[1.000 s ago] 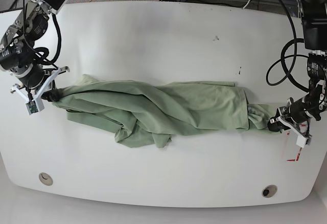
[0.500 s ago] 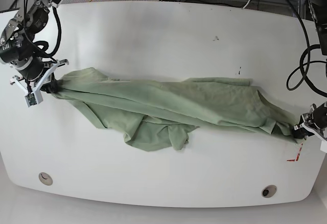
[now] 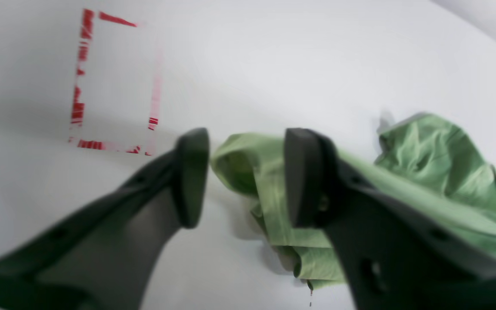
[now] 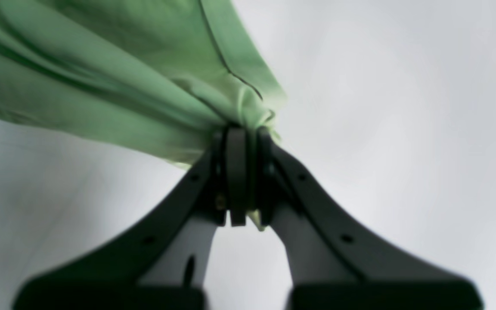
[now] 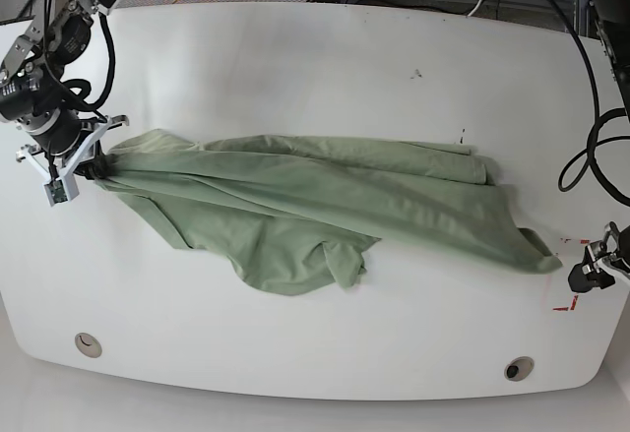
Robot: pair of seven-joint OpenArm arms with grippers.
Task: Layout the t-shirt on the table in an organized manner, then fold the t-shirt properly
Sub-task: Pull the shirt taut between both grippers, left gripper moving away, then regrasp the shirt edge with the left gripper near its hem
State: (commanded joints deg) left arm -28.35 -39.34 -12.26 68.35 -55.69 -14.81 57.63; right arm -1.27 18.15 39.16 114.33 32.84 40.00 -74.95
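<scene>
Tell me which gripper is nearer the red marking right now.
Left. The left gripper hovers open right beside the red marking; the right gripper is at the table's opposite end, clamping the t-shirt.

T-shirt (image 5: pixel 325 216) newly released from left pincer (image 3: pixel 243 176), jaws now apart
</scene>
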